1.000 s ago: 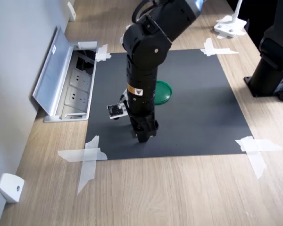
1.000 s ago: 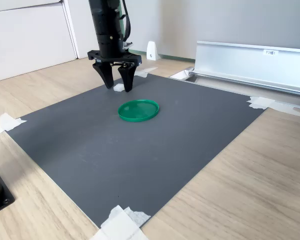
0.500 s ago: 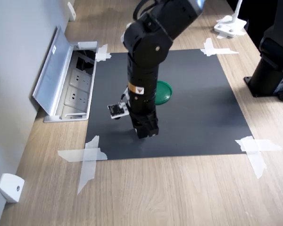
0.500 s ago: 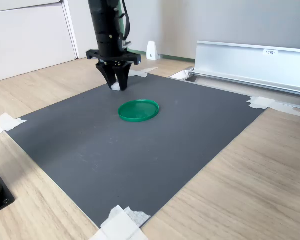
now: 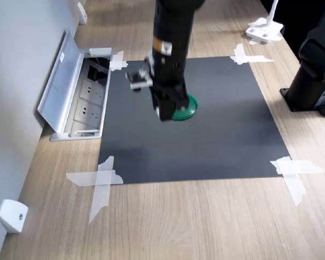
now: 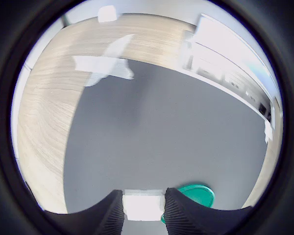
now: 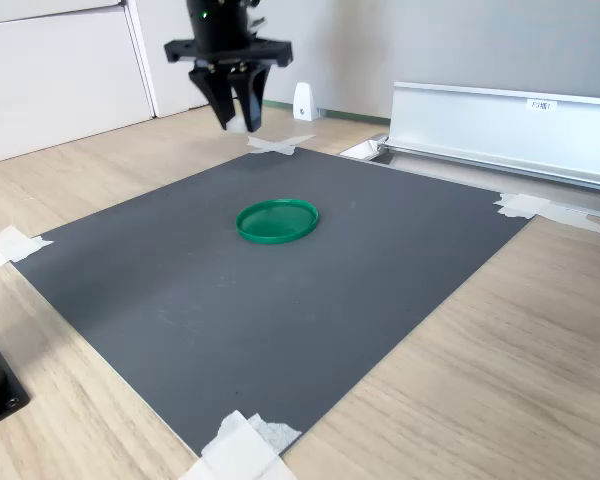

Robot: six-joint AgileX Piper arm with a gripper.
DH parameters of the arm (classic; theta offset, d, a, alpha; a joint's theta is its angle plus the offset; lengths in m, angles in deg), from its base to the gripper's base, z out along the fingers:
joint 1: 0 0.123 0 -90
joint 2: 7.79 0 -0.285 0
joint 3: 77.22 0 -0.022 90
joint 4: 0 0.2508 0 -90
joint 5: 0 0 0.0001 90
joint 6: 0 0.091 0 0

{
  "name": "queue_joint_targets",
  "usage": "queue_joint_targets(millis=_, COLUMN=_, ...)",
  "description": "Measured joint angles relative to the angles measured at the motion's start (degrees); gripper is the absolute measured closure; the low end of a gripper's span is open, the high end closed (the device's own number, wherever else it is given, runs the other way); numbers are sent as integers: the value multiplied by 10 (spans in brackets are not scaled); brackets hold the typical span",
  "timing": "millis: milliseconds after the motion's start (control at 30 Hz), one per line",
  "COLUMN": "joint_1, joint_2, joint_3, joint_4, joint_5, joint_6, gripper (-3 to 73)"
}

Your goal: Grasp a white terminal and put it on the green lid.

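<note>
One small block pinched above the mat

One wooden table (image 5: 206,216) carries everything; taped to it at the corners with white tape strips (image 5: 100,181) lies a dark grey mat (image 7: 280,290); along the first exterior view's left runs an open metal socket tray (image 5: 78,92) with its lid tilted up, and a white wedge-shaped piece (image 5: 12,215) sits near the table's lower left corner in that same view. Over the mat hangs the black arm (image 5: 170,38), pointing straight down, clear of the surface in both exterior views. Near the mat's middle lies the green lid (image 7: 277,220), flat and bare on top in the second exterior view; in the first exterior view the arm covers part of it. The gripper (image 7: 236,112) is raised well above the mat, toward the second exterior view's left of the lid and farther back; its two ribbed fingers (image 6: 181,210) are drawn in against the white terminal (image 6: 143,205), which fills the gap between them; in the wrist view the lid's edge shows just beside one finger, lower down on the mat; the terminal is off the mat, held in the air.
</note>
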Motion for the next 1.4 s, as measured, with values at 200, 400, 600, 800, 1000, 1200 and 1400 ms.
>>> queue_joint_targets(millis=200, joint_1=-42, joint_2=-38, joint_3=95, joint_4=-1, joint_5=-13, joint_6=-39, gripper=383)
queue_joint_targets(millis=400, joint_1=-77, joint_2=-48, joint_3=161, joint_4=-10, joint_5=-48, joint_6=-83, gripper=383)
queue_joint_targets(millis=600, joint_1=-105, joint_2=-47, joint_3=175, joint_4=-21, joint_5=-94, joint_6=-103, gripper=383)
queue_joint_targets(millis=800, joint_1=-105, joint_2=-18, joint_3=175, joint_4=-17, joint_5=-106, joint_6=-132, gripper=383)
queue_joint_targets(millis=1000, joint_1=-106, joint_2=-12, joint_3=176, joint_4=-15, joint_5=-116, joint_6=-159, gripper=383)
queue_joint_targets(millis=1200, joint_1=-106, joint_2=-6, joint_3=176, joint_4=-14, joint_5=-122, joint_6=-191, gripper=383)
queue_joint_targets(millis=1400, joint_1=-106, joint_2=6, joint_3=176, joint_4=-13, joint_5=-123, joint_6=-203, gripper=269)
